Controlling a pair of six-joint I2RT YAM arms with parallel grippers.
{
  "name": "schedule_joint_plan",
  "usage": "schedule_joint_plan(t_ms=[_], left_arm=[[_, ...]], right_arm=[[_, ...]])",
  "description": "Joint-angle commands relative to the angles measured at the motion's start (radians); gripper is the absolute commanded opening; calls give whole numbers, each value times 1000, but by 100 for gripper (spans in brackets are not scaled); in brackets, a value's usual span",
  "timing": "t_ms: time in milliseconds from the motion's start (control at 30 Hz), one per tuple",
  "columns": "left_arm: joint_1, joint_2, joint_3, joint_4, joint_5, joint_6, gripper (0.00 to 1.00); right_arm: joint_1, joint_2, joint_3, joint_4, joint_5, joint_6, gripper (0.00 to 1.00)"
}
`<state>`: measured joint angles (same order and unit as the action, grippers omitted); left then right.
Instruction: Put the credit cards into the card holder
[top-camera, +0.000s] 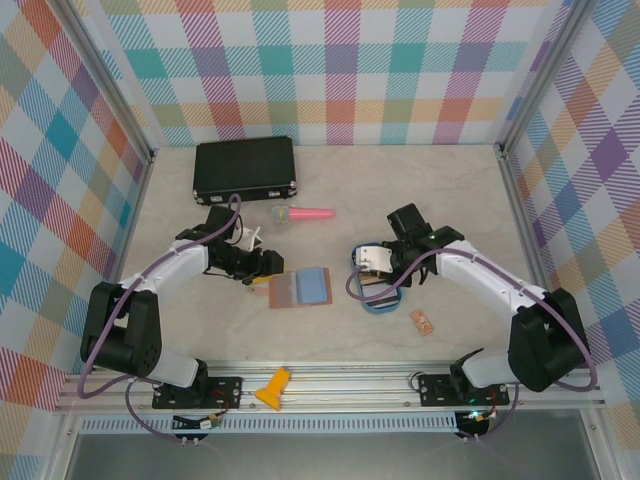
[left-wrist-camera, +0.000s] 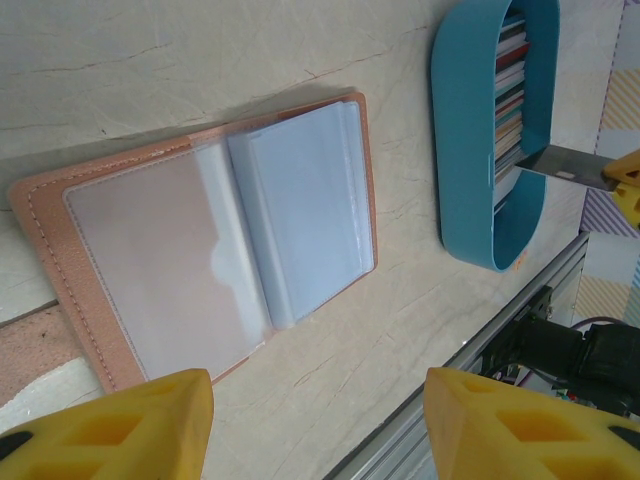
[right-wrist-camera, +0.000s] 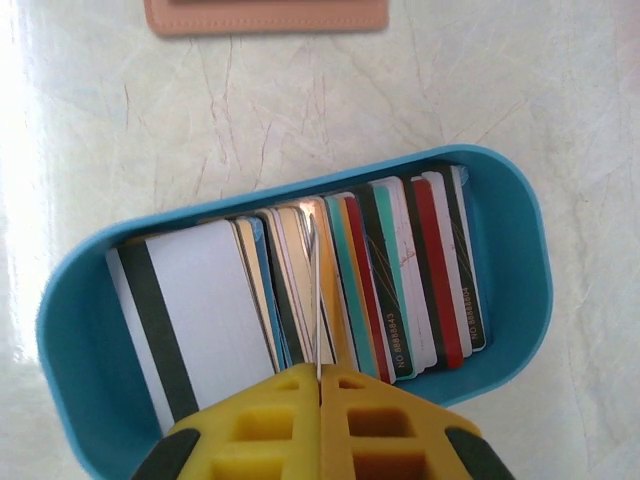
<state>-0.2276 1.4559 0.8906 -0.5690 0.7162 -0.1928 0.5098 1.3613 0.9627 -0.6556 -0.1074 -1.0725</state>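
The card holder (top-camera: 300, 288) lies open on the table, pinkish-brown with clear sleeves inside (left-wrist-camera: 200, 230); its edge shows at the top of the right wrist view (right-wrist-camera: 265, 15). The credit cards (right-wrist-camera: 400, 280) stand on edge in a blue oval tray (right-wrist-camera: 90, 300), which also shows in the left wrist view (left-wrist-camera: 470, 150). My right gripper (right-wrist-camera: 320, 385) is shut on one thin card (right-wrist-camera: 317, 290), seen edge-on in the middle of the stack. My left gripper (left-wrist-camera: 320, 400) is open over bare table, just off the holder's edge, with nothing between its fingers.
A large black case (top-camera: 245, 167) sits at the back left. A pink stick-like object (top-camera: 312, 213) lies behind the holder. A small orange tag (top-camera: 422, 321) rests right of the tray. A yellow piece (top-camera: 272, 388) lies on the front rail.
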Motion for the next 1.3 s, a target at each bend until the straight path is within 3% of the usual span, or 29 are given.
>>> schedule_joint_plan(t_ms=[0,133,200,300,433,600,800,933,1100,1267], left_arm=[[-10,-29,6,32,14,9,58],[-15,-88,0,135,66,-126,58],[-26,-91,25,223,106,-278,58],[-66,-70,85,407,133,-515,58],[-104,-26,173,662,122,-861,58],[-116,1,264,774,84,-1182,57],[-156,-52,319,582,34,-1199,62],[-191,-102,267,705,-3,-1304,63],[-254,-140,223,756,-53,-1337,63],[-300,-166,142,980,-104,-1449,53]], right_arm=[[-4,-85,21,1,-102,131,0],[12,-225,-11,143,-141,199,0],[37,-298,-57,258,-107,140,0],[103,-330,-93,366,-5,-66,0],[147,-325,-154,640,59,-365,0],[159,-263,-164,919,71,-604,0],[168,-200,-101,1098,81,-694,0],[185,-188,-91,1191,86,-719,0],[209,-185,-101,1263,106,-710,0],[232,-183,-107,1278,123,-698,0]])
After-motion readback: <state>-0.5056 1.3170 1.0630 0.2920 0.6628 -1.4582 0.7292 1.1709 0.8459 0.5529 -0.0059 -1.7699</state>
